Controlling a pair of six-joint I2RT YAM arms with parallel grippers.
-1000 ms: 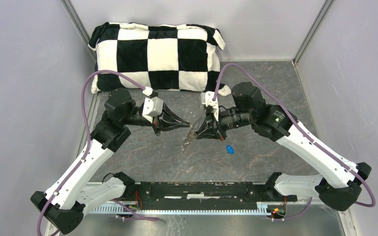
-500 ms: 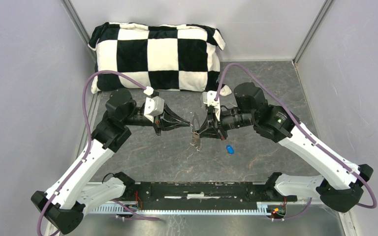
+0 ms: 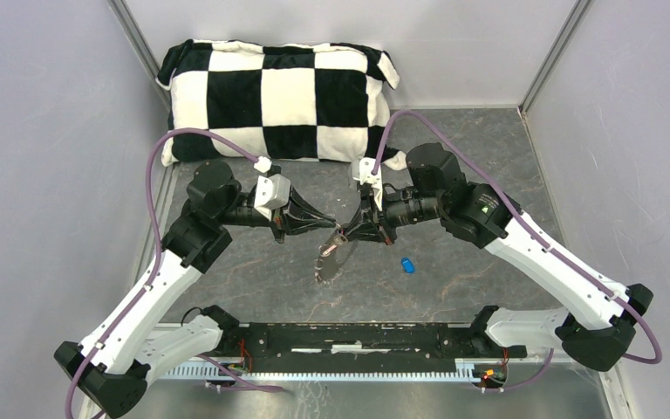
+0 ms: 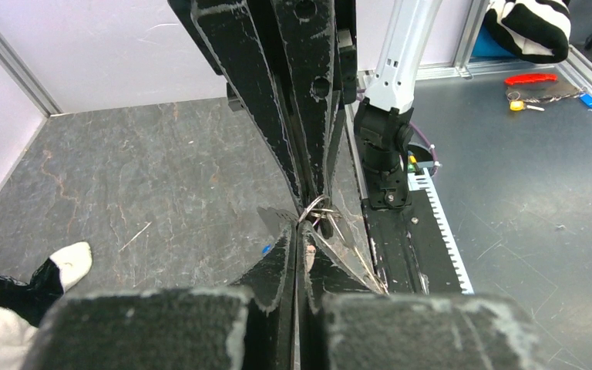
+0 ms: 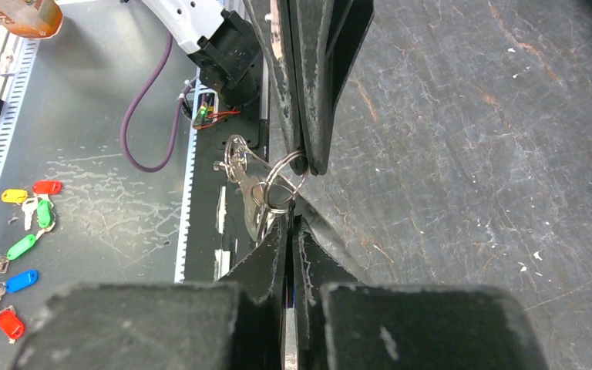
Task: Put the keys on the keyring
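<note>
My left gripper (image 3: 335, 227) and right gripper (image 3: 346, 232) meet tip to tip above the middle of the table, both shut. Each pinches the thin wire of the keyring (image 3: 330, 259), with keys hanging down-left from the tips. In the right wrist view, the keyring's wire coils (image 5: 277, 181) sit between my right gripper (image 5: 291, 220) and the left fingers (image 5: 308, 77), with a silver key blade (image 5: 250, 202) dangling. In the left wrist view, my left gripper (image 4: 302, 231) faces the right fingers (image 4: 308, 116). The blue-headed key (image 3: 408, 264) lies loose on the table, right of the grippers. I cannot make out the black-headed key.
A black-and-white checked pillow (image 3: 279, 100) lies against the back wall. Grey walls close in both sides. The black base rail (image 3: 349, 336) runs along the near edge. Coloured key tags (image 5: 23, 231) lie on the bench beyond the table.
The right gripper has shifted slightly left and up against the left one. The hanging keys have swung and now stretch further down-left. Both grippers stay shut.
</note>
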